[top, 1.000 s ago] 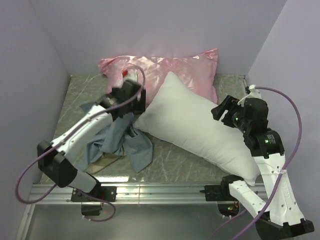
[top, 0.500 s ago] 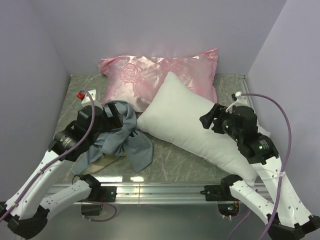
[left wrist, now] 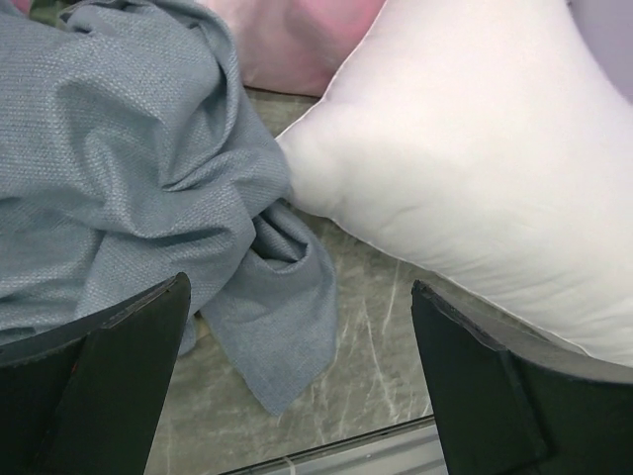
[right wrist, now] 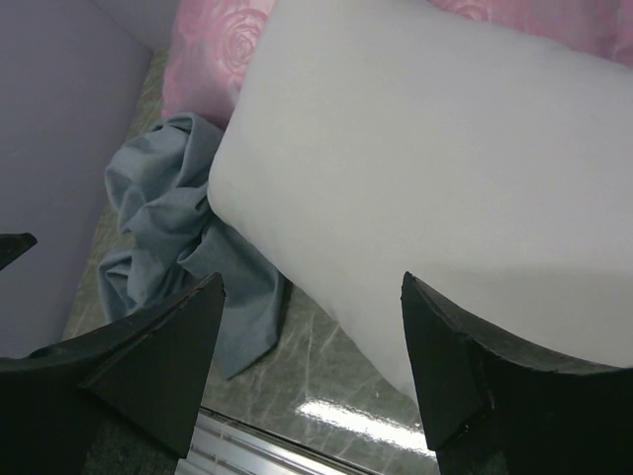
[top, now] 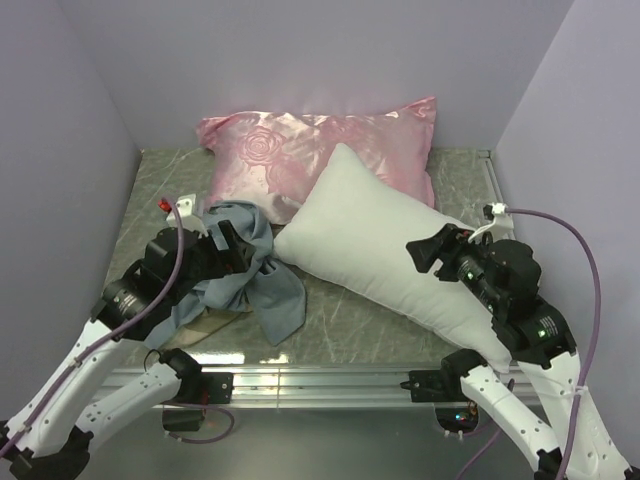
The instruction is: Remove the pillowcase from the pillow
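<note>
The pillowcase [top: 250, 280] lies off the pillow as a crumpled grey-blue heap on the left of the table, also seen as the pillowcase [left wrist: 129, 168] and the pillowcase [right wrist: 163, 213]. The bare white pillow [top: 390, 250] lies diagonally beside it, one corner touching the cloth; pillow [left wrist: 475, 148], pillow [right wrist: 425, 148]. My left gripper [top: 228, 250] hovers over the heap, open and holding nothing; left gripper [left wrist: 299, 287]. Over the pillow's right part, my right gripper [top: 425, 252] stands open and empty; right gripper [right wrist: 312, 280].
A shiny pink rose-patterned pillow [top: 320, 150] leans against the back wall, partly under the white pillow's far corner. Lilac walls close in left, back and right. An aluminium rail [top: 320, 380] runs along the near edge of the marble tabletop [top: 350, 320].
My left arm has drawn back from the pink pillow toward the near left, ending above the cloth heap. The right arm has pulled back toward the near edge. The pillowcase and pillow stay put.
</note>
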`<state>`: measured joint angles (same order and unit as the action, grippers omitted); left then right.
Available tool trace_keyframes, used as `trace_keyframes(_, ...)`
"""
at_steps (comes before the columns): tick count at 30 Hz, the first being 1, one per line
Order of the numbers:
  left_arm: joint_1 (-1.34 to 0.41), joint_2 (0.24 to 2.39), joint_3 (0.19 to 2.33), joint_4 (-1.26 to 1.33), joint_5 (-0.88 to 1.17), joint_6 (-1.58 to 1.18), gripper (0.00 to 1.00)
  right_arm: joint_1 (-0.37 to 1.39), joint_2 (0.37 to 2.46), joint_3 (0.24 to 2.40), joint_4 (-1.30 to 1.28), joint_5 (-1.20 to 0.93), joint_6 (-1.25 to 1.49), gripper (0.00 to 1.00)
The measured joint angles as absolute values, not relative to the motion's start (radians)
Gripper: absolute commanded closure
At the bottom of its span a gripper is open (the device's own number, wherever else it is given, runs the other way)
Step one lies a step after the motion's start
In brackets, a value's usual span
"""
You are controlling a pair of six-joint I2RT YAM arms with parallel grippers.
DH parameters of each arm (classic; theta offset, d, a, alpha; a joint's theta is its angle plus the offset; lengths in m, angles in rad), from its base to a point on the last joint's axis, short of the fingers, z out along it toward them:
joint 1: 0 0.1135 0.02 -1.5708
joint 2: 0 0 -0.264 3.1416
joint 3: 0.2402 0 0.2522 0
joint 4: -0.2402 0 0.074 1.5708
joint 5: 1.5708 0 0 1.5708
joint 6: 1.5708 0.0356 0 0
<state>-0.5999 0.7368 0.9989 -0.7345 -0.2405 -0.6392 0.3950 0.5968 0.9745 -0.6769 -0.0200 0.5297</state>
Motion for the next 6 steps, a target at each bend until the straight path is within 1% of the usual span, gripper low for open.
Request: trace_keyframes(6,-0.600,0.663,0.958,-0.683,-0.220,-0.639,0.00,0.395,0.567,0.954,-0.678,-0.014,0.526,0.19)
